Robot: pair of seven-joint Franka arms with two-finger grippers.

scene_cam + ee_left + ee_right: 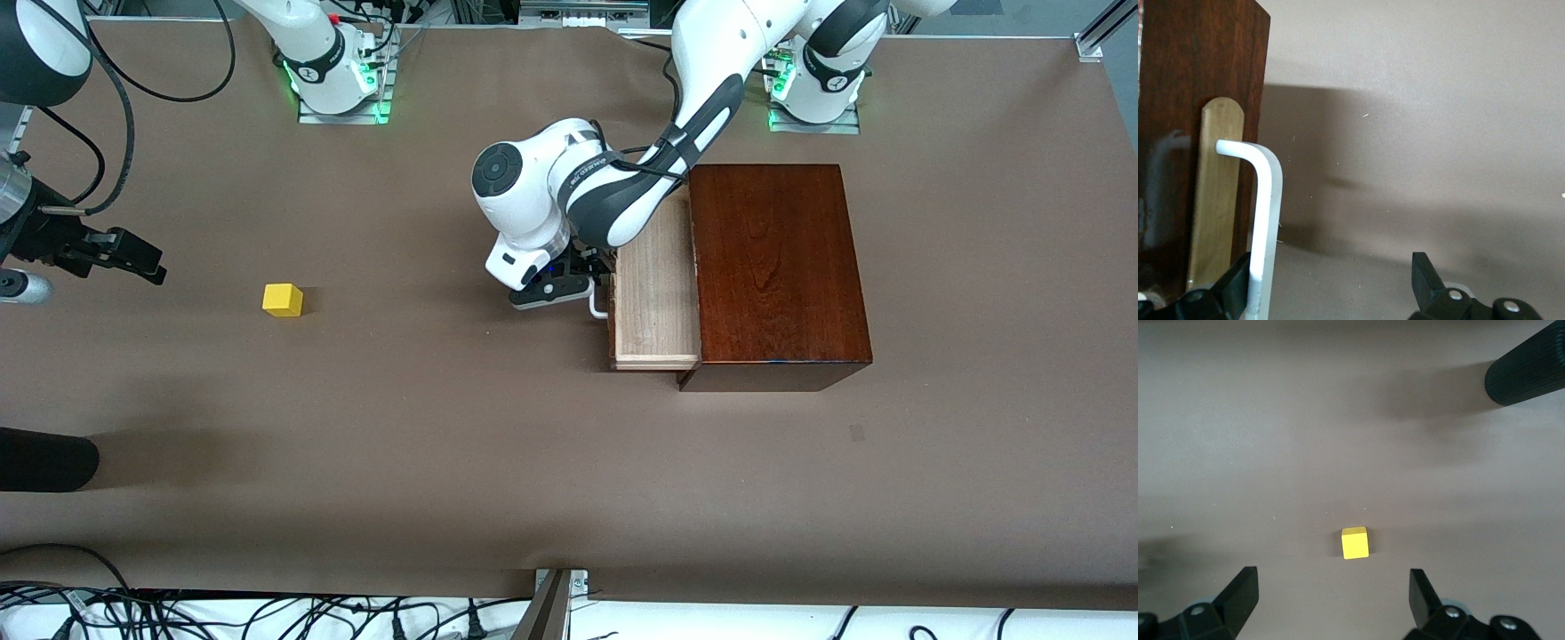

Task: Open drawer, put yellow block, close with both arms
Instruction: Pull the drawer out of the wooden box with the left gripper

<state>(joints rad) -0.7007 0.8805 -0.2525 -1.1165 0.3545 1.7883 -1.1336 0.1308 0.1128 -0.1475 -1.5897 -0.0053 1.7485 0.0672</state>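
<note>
1. The drawer (656, 293) stood pulled out of the box (775, 267).
2. The left gripper (594, 283) sat spread at the handle (1265, 220), one finger (1231, 290) touching it.
3. The right gripper (133, 256) hung spread above the table (444, 444), at ten o'clock of the block (283, 300).

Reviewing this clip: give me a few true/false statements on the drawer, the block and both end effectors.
1. The drawer is pulled partway out of the wooden box. True.
2. The yellow block lies in the drawer. False: it sits on the table, toward the right arm's end.
3. The left end effector is open at the white handle. True.
4. The right end effector grips the block. False: it is open and empty.
</note>
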